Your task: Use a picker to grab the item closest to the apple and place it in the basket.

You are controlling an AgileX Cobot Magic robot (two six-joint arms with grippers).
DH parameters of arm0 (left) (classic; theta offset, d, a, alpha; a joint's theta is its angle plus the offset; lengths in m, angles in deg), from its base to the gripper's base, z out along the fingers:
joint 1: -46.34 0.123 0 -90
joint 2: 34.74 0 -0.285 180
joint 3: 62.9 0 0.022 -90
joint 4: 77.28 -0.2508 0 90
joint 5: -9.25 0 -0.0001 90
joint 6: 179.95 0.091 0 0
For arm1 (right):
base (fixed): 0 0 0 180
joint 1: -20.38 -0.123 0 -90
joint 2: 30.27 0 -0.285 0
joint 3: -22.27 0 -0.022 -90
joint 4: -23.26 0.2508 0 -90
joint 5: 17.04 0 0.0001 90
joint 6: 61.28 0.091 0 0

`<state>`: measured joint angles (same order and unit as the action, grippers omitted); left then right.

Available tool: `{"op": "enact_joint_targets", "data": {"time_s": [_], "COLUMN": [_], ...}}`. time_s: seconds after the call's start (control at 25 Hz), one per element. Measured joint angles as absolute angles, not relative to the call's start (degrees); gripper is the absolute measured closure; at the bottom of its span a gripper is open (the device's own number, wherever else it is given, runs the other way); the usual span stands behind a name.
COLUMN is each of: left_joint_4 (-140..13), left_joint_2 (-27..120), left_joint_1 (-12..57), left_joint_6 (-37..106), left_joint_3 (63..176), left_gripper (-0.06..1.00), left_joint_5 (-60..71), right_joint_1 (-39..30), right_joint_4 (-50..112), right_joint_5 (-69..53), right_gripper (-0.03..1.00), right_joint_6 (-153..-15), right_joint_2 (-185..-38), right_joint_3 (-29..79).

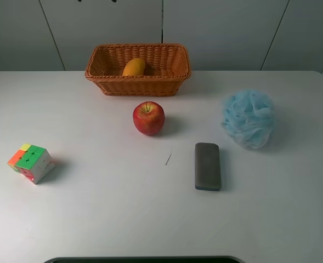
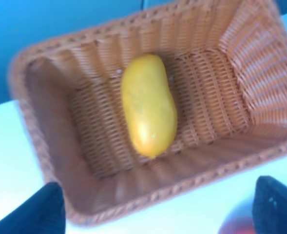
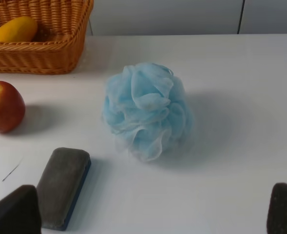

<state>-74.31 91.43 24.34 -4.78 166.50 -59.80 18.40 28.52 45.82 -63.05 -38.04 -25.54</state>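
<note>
A red apple (image 1: 148,118) sits on the white table in front of the wicker basket (image 1: 136,86). A yellow mango (image 1: 134,67) lies in the basket. A grey eraser block (image 1: 207,166) lies to the right of the apple and nearer the front. Only the tips of my left gripper show at the top edge of the exterior view. In the left wrist view my left gripper (image 2: 158,217) is open and empty above the basket (image 2: 260,73) and the mango (image 2: 149,105). My right gripper (image 3: 148,214) is open and empty, facing the bath puff; the apple (image 3: 4,107) shows to the left of it.
A light blue bath puff (image 1: 249,118) sits at the right, also seen in the right wrist view (image 3: 147,109). A coloured puzzle cube (image 1: 31,163) stands at the left. A thin dark mark (image 1: 168,159) lies on the table near the eraser.
</note>
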Motion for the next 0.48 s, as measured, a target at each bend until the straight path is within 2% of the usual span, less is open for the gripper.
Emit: {"op": "enact_joint_targets", "data": {"time_s": [0.48], "left_joint_4": [-78.63], "left_joint_2": [41.85], "left_joint_1": [24.46], "left_joint_6": [-1.39], "left_joint_3": [119.89], "left_gripper": [0.21], "left_joint_5": [-60.68], "right_joint_1": [18.4], "right_joint_4": [28.52], "right_joint_5": [45.82], "right_gripper": [0.27], "right_joint_6": [-63.05], "right_joint_2": [-38.04], "right_joint_3": [-25.54]}}
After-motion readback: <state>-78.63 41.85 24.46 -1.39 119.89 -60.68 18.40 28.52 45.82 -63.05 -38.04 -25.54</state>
